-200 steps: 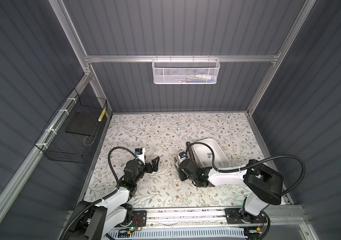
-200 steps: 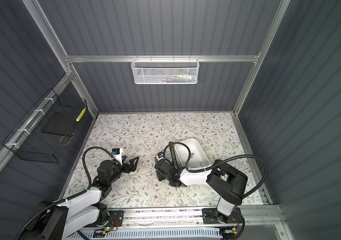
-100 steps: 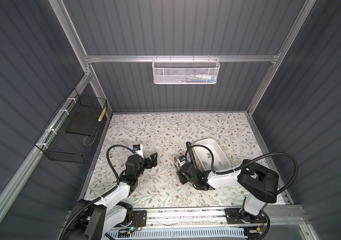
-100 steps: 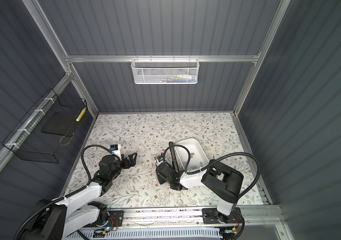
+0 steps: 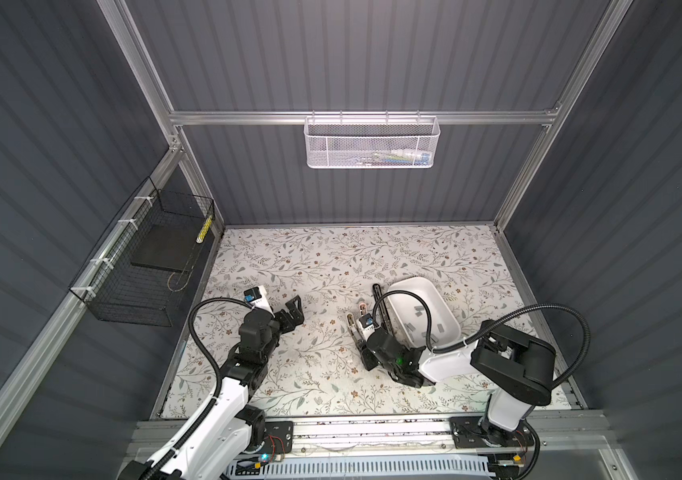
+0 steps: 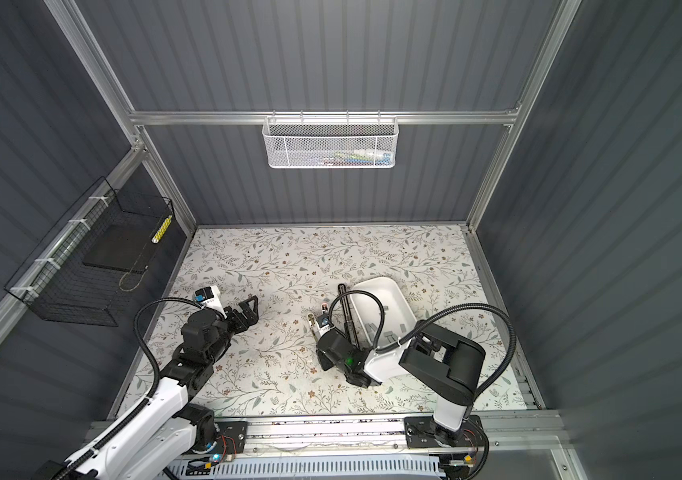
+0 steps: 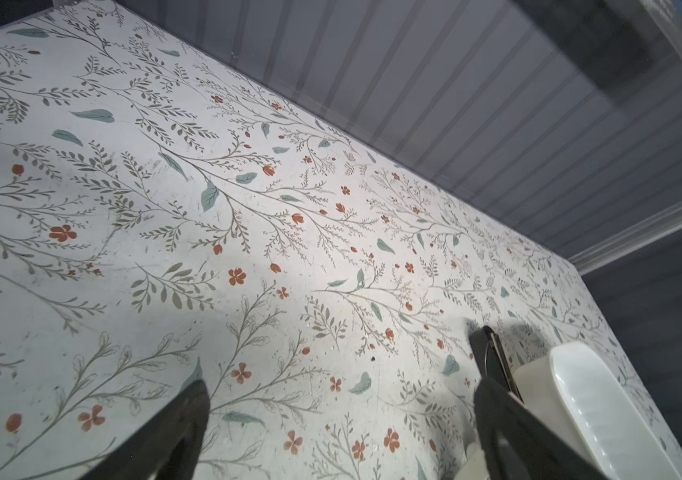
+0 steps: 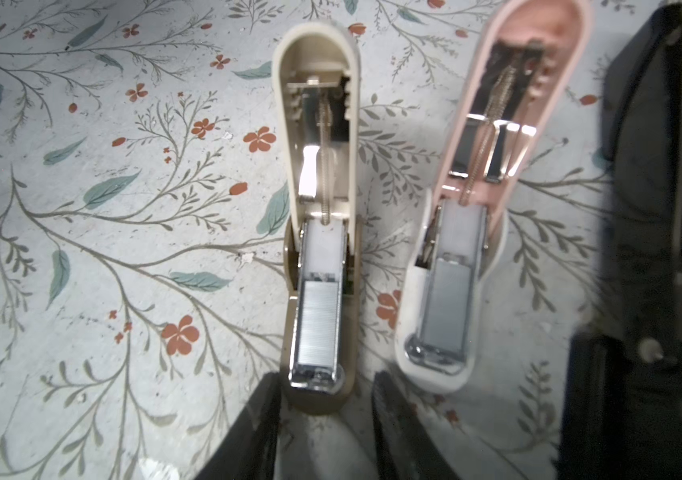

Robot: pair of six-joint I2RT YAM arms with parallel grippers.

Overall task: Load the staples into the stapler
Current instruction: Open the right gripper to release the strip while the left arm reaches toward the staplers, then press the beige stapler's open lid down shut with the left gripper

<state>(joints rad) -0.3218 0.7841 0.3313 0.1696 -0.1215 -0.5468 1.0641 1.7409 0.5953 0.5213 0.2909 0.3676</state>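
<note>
1. Grey ribbed wall panels enclose a tabletop (image 5: 331, 266) covered in a floral print.
2. A white perforated metal basket (image 5: 372, 143) hangs on the back rail. Small coloured items lie in it, too small to identify.
3. A black wire basket (image 5: 144, 270) hangs on the left wall. It holds a dark flat slab (image 5: 160, 249) and a yellow-and-white stick (image 5: 205, 230) at its far end.
4. A white rectangular plastic bin (image 5: 407, 286) stands on the tabletop, right of centre. Several flat grey metal staple strips (image 5: 418, 309) lie loose on its floor, each far shorter than the stapler beside the bin.
5. A long black stapler (image 5: 379, 296), hinged open, lies along the bin's left wall. The right wrist view shows it blurred, so the contents of its channel cannot be told.
6. Two small staplers lie side by side just left of it, both hinged open: a beige plastic stapler (image 8: 318, 166) and a pink-and-white plastic stapler (image 8: 476, 199). Each magazine carries a silver-grey block of staples (image 8: 317, 324) at its front end.
7. Right gripper (image 8: 324, 415): the jaws stand part-way apart and flank the front end of the beige stapler. Whether they touch it cannot be told.
8. Left gripper (image 5: 298, 309): the jaws stand fully apart over bare tabletop, well apart from the staplers.
</note>
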